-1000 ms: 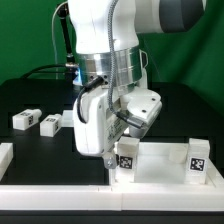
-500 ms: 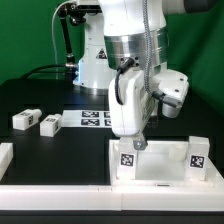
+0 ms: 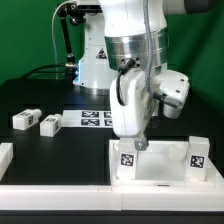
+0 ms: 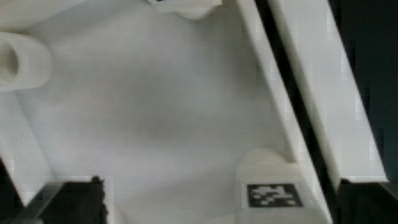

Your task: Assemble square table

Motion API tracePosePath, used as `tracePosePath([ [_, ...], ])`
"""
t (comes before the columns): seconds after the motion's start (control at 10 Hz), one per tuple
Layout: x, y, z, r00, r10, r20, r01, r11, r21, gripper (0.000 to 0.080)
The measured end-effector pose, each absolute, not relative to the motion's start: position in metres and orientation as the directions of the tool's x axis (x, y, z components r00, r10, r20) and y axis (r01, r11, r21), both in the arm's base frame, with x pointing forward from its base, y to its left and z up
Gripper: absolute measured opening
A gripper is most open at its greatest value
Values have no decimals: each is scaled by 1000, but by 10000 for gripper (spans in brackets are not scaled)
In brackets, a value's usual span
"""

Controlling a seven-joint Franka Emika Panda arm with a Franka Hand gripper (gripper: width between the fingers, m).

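Observation:
The square table's white slab [image 3: 160,168] lies at the front on the exterior view's right, and its flat surface [image 4: 160,120] fills the wrist view, with a round corner socket [image 4: 18,62] at one edge. Two tag-marked leg blocks stand upright on it, one [image 3: 127,159] at its near-left corner and one [image 3: 197,157] at its right. My gripper [image 3: 136,143] hangs open just above the left upright leg, touching nothing. In the wrist view that leg's tag [image 4: 270,192] sits between my open gripper's [image 4: 228,205] dark fingers [image 4: 80,200]. Two more legs [image 3: 24,118] [image 3: 49,124] lie loose at the left.
The marker board [image 3: 93,118] lies flat behind the slab, near the arm's base. A long white border bar [image 3: 100,196] runs along the front edge, and a short one [image 3: 5,155] sits at the left. Black cables hang at the back left.
Over the last second the arm rose and shifted toward the exterior view's right, over the left upright leg. It is still moving, gripper open.

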State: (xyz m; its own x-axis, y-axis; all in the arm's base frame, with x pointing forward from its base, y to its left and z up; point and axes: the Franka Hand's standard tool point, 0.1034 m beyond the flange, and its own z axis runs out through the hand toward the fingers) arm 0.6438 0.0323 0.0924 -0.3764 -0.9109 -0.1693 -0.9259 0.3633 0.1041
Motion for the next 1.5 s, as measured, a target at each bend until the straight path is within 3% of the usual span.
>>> tracePosePath([
  [0.4, 591, 69, 84, -302, -939, -162, -946, 274, 174, 649],
  [0.5, 588, 64, 77, -304, -940, -155, -947, 282, 152, 649],
  [0.6, 591, 54, 68, -324, -937, -132, -946, 324, 21, 649],
  [0.7, 580, 53, 57, -320, -941, -108, -945, 325, -36, 649],
  [0.9, 575, 58, 45, -306, -948, -92, -944, 315, -99, 649],
  [1.2, 575, 59, 45, -302, -948, -101, -947, 310, -83, 649],
  [1.5, 572, 35, 47, 17, -995, -99, -995, -7, -96, 649],
])
